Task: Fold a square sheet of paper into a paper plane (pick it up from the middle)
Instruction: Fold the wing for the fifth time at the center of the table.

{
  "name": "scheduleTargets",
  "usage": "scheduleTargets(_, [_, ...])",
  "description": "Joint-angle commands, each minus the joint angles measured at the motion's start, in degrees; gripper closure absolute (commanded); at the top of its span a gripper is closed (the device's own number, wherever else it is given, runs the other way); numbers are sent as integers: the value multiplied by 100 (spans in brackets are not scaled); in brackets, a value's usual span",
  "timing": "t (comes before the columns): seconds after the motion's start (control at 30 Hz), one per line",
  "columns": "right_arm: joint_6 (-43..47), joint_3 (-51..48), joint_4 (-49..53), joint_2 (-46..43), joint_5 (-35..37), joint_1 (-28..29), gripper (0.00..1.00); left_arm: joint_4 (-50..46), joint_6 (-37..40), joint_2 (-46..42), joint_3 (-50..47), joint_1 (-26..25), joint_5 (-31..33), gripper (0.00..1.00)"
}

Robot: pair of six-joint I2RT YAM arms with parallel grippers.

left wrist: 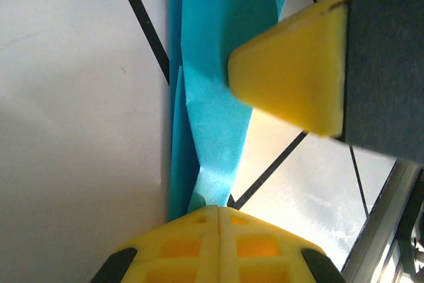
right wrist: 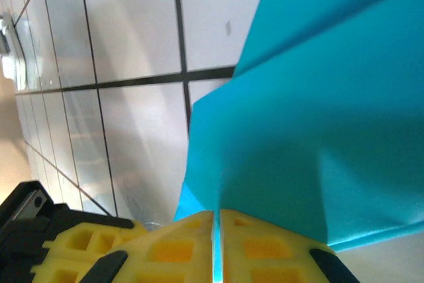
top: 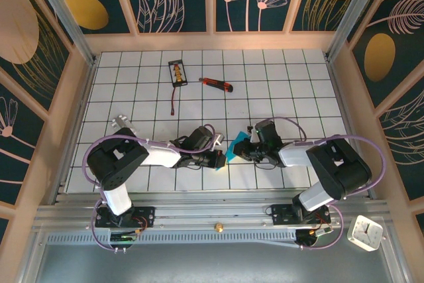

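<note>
Two arms lean in low from the near edge of the white gridded table point(top: 278, 77), elbows out and forearms converging on the middle of the near tile rows. The left gripper point(top: 220, 159) and the right gripper point(top: 244, 151) meet almost nose to nose. The cyan paper point(top: 234, 146) lies between them.

Left wrist view: the left gripper point(left wrist: 218, 211) has its yellow fingers pressed together. The cyan paper point(left wrist: 215, 91) runs out of the seam as a narrow, creased strip of several layers, beside a black grid line. A second yellow finger point(left wrist: 291, 77), backed by a dark pad, lies over the strip farther along. It is probably the other arm's, though so close a view does not settle that.

Right wrist view: the right gripper point(right wrist: 216, 215) is slightly open at an edge of the cyan paper point(right wrist: 318, 124), with a thin blue line showing in the slit between its fingers. The sheet fans out broadly from the fingertips, with a fold ridge across it.

A red-and-black utility knife point(top: 216, 84) lies well apart, toward the far side.
</note>
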State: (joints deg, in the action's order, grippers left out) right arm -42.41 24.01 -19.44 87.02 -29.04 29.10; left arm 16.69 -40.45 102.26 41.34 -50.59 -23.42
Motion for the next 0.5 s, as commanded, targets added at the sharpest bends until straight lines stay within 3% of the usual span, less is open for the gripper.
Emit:
scheduleTargets(0.0, [317,16,686,82,548,-287,87,-1388,226,365,-300,45,536,100])
scheduleTargets(0.47, [477,164,1057,299,659,-1401,88,-1414,263,339,-351,43,538,100])
